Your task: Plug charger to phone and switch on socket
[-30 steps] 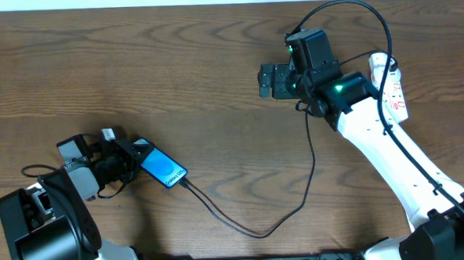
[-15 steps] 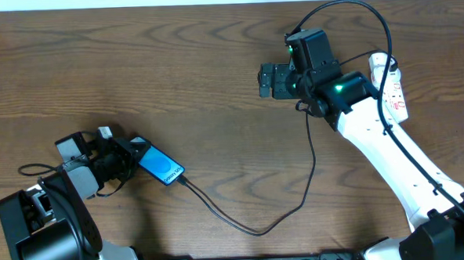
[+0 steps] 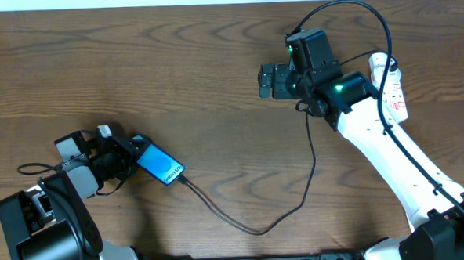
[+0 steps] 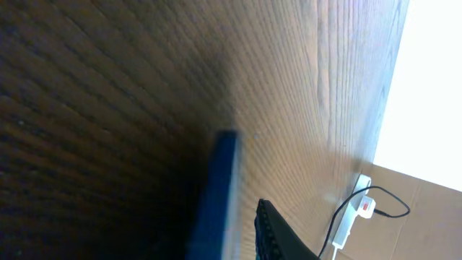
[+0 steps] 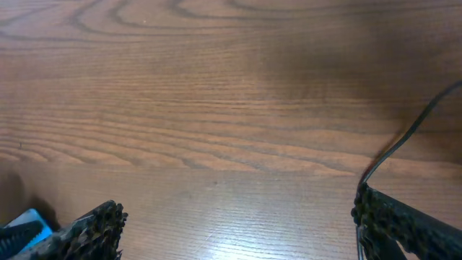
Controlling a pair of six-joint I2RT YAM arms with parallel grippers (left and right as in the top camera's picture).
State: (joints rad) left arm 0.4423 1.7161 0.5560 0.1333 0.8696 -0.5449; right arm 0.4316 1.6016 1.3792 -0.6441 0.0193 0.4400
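Phone (image 3: 160,165) sits at eight o'clock, charger (image 3: 252,229) seemingly plugged into its four-o'clock end. Left gripper (image 3: 131,154) straddles the other end; whether it grips, I cannot tell. Right gripper (image 3: 263,80) gapes wide, empty, at one o'clock, socket (image 3: 395,87) at two.

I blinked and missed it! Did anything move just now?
Barely. The phone, at the left gripper, slid a tiny bit toward that arm. The charger is plugged in as before; the right gripper and the socket stayed put.
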